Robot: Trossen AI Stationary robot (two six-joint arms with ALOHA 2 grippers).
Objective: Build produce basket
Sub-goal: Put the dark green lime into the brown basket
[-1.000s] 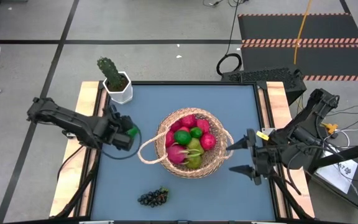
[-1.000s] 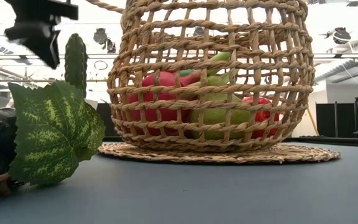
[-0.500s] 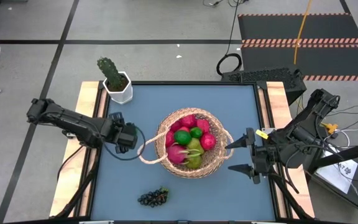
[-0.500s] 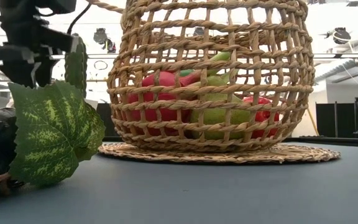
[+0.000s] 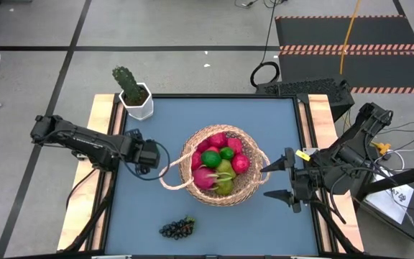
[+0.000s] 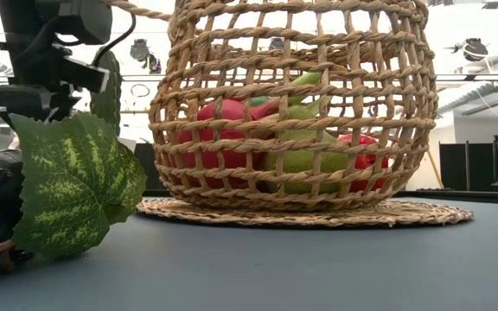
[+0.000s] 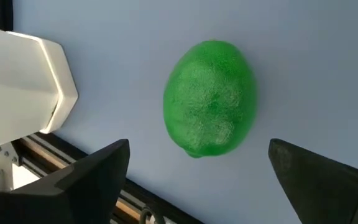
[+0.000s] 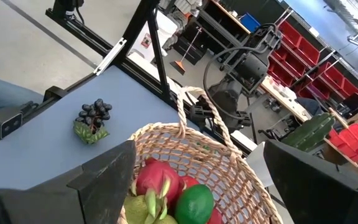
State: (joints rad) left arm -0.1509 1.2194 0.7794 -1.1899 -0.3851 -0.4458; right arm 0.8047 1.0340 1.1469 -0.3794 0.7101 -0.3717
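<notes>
The left gripper hovers with its fingers spread over a lime on the table, just beside the basket. To grasp well, it should descend straight, centre the lime between the fingers, then close gently. The right gripper, also spread, waits at the basket's other side.

The blue-topped table carried a wicker basket at centre, grapes near, a potted cactus far-left, and seemingly a lime.
</notes>
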